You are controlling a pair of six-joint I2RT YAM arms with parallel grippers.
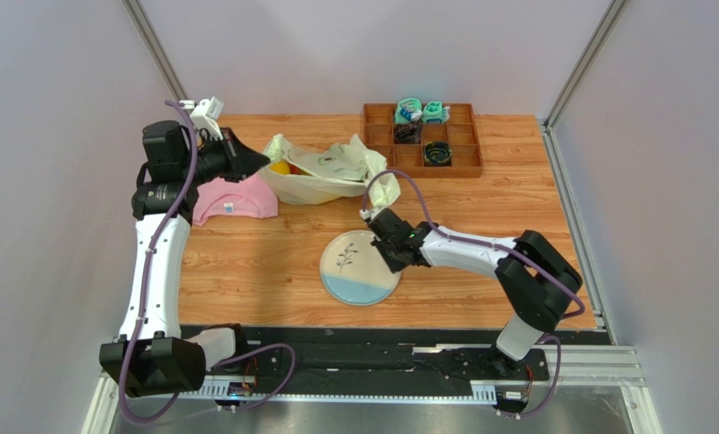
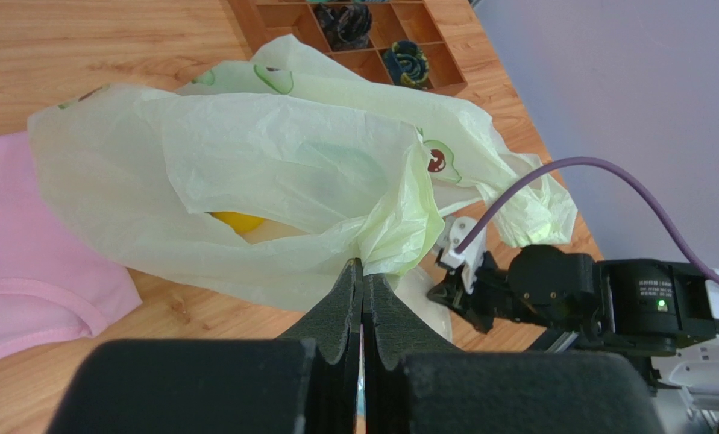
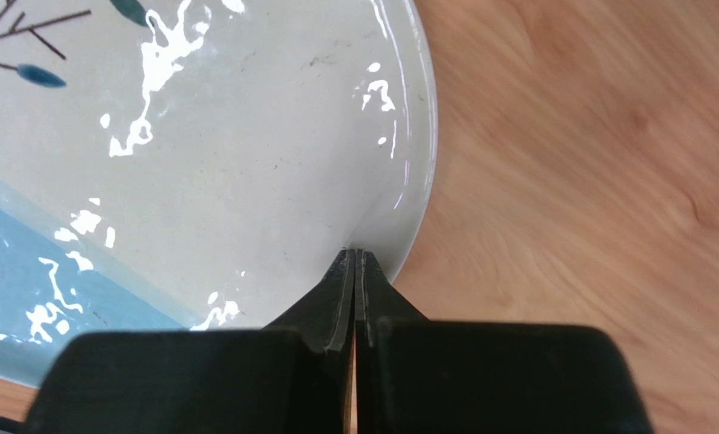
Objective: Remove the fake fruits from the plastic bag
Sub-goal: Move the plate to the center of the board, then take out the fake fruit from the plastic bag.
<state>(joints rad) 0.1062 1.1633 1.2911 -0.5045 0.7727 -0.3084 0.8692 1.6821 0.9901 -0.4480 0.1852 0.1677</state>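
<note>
Your right gripper (image 3: 355, 255), its 2 black fingers (image 3: 322, 303) pressed together, tips over the rim of a glossy pale plate (image 3: 245, 154), blue band (image 3: 28, 280) at lower left, dark branch motif (image 3: 28, 36) at top left, wooden tabletop (image 3: 589, 181) on your right

Wood-grain desk (image 1: 263, 271), light orange-brown planks, fills the middle. Plain pale lavender-grey walls on three sides of the desk: back wall (image 1: 372, 45) behind its far edge, left wall (image 1: 37, 181), right wall (image 1: 671, 181). Grey metal posts slant up from the desk's far corners: left post (image 1: 155, 50), right post (image 1: 585, 59). Pale metal strip (image 1: 571, 226) along the desk's right edge. Black rail (image 1: 381, 357) along the near edge, brushed metal sheet (image 1: 381, 418) below it. Light soft, even, shadows faint.
</note>
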